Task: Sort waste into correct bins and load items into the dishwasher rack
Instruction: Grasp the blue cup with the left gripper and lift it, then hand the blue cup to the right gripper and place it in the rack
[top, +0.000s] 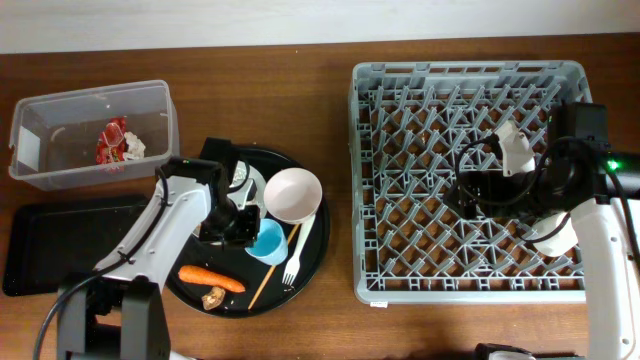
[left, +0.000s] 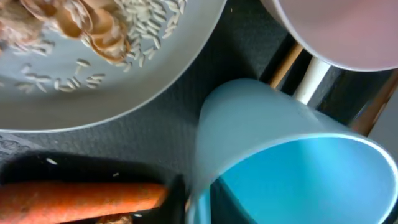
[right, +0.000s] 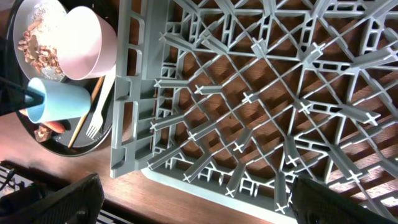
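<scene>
My left gripper (top: 245, 228) is shut on the rim of the small blue cup (top: 268, 242) on the round black tray; in the left wrist view one finger is inside and one outside the cup wall (left: 280, 143). Around it are the white plate (top: 247, 180) with rice and brown scraps (left: 81, 25), the pink bowl (top: 292, 193), the white fork (top: 292, 262), the chopstick (top: 262, 283) and the orange carrot (top: 210, 277). My right gripper (right: 205, 205) is open and empty over the grey dishwasher rack (top: 470, 290). A cream cup (top: 555, 235) sits in the rack.
The clear tub (top: 90, 92) at back left holds the red wrapper (top: 110, 145) and crumpled white paper (top: 134, 148). The shallow black tray (top: 50, 245) lies at front left. A brown food scrap (top: 214, 297) lies by the carrot.
</scene>
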